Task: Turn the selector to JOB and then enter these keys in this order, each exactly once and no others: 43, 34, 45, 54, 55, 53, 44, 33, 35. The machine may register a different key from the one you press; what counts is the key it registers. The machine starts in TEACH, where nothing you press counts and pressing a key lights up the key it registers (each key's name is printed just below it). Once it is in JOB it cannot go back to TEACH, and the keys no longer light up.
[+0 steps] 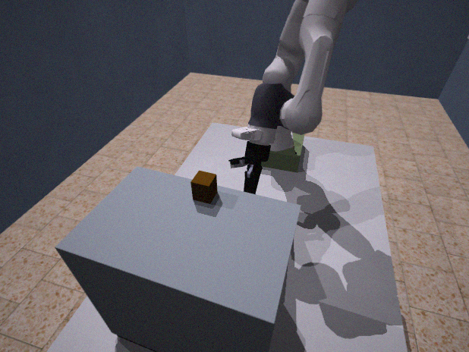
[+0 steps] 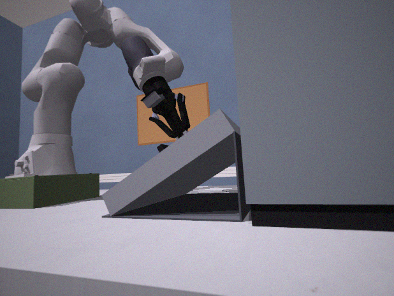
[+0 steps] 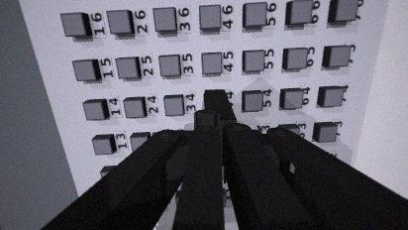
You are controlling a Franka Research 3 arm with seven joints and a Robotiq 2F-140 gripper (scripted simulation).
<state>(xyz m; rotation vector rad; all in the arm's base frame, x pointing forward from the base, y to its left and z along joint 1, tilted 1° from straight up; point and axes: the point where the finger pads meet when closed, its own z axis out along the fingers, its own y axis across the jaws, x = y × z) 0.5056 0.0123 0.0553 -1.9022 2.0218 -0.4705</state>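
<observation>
The hand (image 3: 214, 111) is closed and empty, its tips covering key 44 on the sloped keypad (image 3: 50, 55); key 34 (image 3: 173, 105) just left, key 54 (image 3: 253, 100) just right.

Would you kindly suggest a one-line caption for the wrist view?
Shut pincer poised over key 44 on the keypad panel, with keys 34 and 54 either side.
</observation>
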